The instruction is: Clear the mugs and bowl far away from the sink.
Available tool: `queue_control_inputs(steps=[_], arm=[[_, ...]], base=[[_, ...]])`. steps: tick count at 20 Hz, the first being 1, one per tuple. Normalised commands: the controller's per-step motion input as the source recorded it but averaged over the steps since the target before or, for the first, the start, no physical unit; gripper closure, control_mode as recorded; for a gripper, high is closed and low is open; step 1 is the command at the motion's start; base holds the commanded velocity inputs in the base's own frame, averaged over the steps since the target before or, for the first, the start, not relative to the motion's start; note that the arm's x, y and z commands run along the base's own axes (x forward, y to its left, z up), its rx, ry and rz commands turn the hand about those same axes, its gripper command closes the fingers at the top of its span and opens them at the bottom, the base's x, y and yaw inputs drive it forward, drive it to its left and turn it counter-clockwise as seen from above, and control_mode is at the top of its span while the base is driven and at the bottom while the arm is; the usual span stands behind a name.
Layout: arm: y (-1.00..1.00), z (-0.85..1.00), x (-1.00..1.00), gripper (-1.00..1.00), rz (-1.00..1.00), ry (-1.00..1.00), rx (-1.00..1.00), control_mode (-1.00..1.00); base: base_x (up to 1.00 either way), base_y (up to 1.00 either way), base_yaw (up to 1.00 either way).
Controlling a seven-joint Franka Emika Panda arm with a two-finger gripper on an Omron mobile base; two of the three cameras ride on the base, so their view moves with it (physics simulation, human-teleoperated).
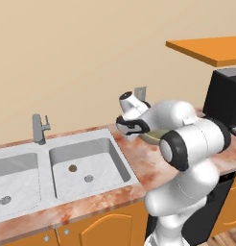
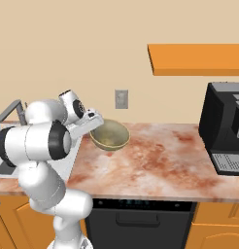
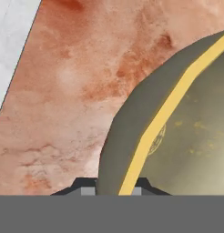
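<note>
Sitting on the reddish marbled counter (image 2: 160,160) just right of the sink (image 1: 57,168), the olive bowl (image 2: 110,135) has its near rim between the gripper (image 3: 114,190) fingertips, jaws narrowed onto that wall. Beyond the bowl, a wall outlet (image 2: 121,99); farther from the sink, a black coffee machine (image 2: 226,129) under an orange shelf (image 2: 196,59).

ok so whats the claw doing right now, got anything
claw: closed on the bowl's rim, one finger on each side of the wall.
</note>
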Motion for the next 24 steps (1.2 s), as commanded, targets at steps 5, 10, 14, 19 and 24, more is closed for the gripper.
queue_control_inputs(steps=[5, 10, 14, 19, 24], arm=[[0.00, 0.30, -0.41, 1.00, 0.72, 0.19, -0.23, -1.00], [-0.01, 0.41, -0.53, 1.00, 0.64, 0.22, -0.15, -1.00], [-0.04, 0.41, -0.25, 1.00, 0.20, 0.13, 0.06, -1.00], [-0.19, 0.04, -0.02, 1.00, 0.00, 0.00, 0.14, -1.00], [0.00, 0.00, -0.01, 1.00, 0.00, -0.01, 0.00, -1.00]], base=[[0.00, 0.00, 0.00], [0.00, 0.00, 0.00], [0.00, 0.00, 0.00], [0.00, 0.00, 0.00], [0.00, 0.00, 0.00]])
